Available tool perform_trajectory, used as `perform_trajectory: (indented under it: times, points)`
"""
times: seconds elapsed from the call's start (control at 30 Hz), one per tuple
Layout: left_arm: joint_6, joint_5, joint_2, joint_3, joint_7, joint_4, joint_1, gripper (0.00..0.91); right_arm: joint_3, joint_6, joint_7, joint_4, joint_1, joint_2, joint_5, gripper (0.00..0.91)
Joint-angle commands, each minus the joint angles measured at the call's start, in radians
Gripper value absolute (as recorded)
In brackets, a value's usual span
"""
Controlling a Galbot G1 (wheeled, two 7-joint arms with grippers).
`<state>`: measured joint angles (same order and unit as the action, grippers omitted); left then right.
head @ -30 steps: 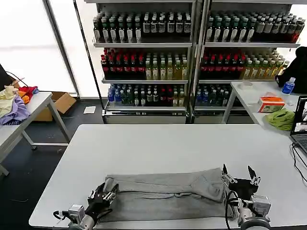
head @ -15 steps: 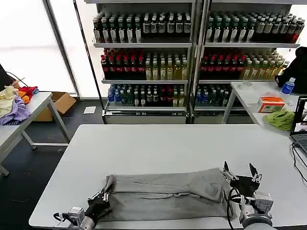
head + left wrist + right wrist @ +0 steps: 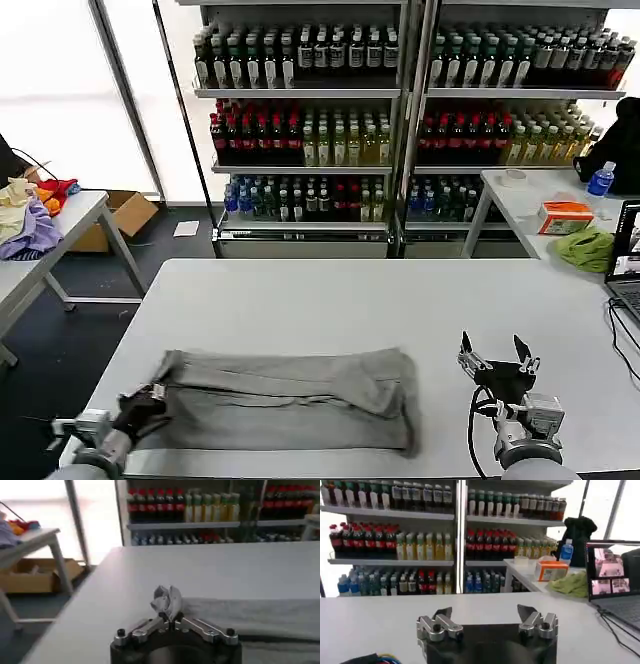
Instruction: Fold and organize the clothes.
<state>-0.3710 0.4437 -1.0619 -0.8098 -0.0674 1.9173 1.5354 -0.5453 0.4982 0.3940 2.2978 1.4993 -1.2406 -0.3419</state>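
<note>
Shirt [image 3: 285, 397]: grey, folded into a long band, lying across the near part of the tabletop [image 3: 330, 300].
Left gripper [image 3: 169, 614]: at the shirt's left end, jaws pinched on a bunched corner.
Right gripper [image 3: 495, 360]: right of the shirt, apart from it, jaws spread, holding nothing.

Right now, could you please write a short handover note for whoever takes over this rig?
Left gripper: shut on the shirt's left end, at the table's near-left corner.
Right gripper: open, empty, above bare table right of the shirt.
Shirt: grey, lying as a long folded band along the near edge.
Done: lengthwise fold.
Left: probably fold it shorter across, flatten, set it aside.
</note>
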Motion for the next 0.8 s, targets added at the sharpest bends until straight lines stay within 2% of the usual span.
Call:
perform_trajectory:
  times: [0.03,0.23,0.37,0.57,0.8]
  points:
    - [0.006,0.073,0.284,-0.332,-0.026,-0.108,-0.009,0.0,0.01,0.003,0.002,-0.005,-0.019,-0.003,-0.001,0.907]
    - [-0.014,-0.006,0.19,-0.207,-0.026,0.055,0.005,0.0,-0.005,0.002,0.004,-0.002,-0.011,-0.006,-0.004,0.907]
    - [-0.045,-0.031,0.148,-0.069,-0.006,0.156,0.007,0.0,-0.033,-0.002,0.009,0.004,0.013,-0.005,-0.012,0.907]
    - [-0.087,-0.047,0.069,0.18,0.052,0.182,-0.021,0.0,-0.056,-0.008,0.011,0.023,0.05,-0.017,-0.01,0.907]
    - [-0.123,-0.028,0.041,0.315,0.122,0.185,-0.042,0.0,-0.071,-0.024,0.015,0.026,0.089,-0.037,0.002,0.907]
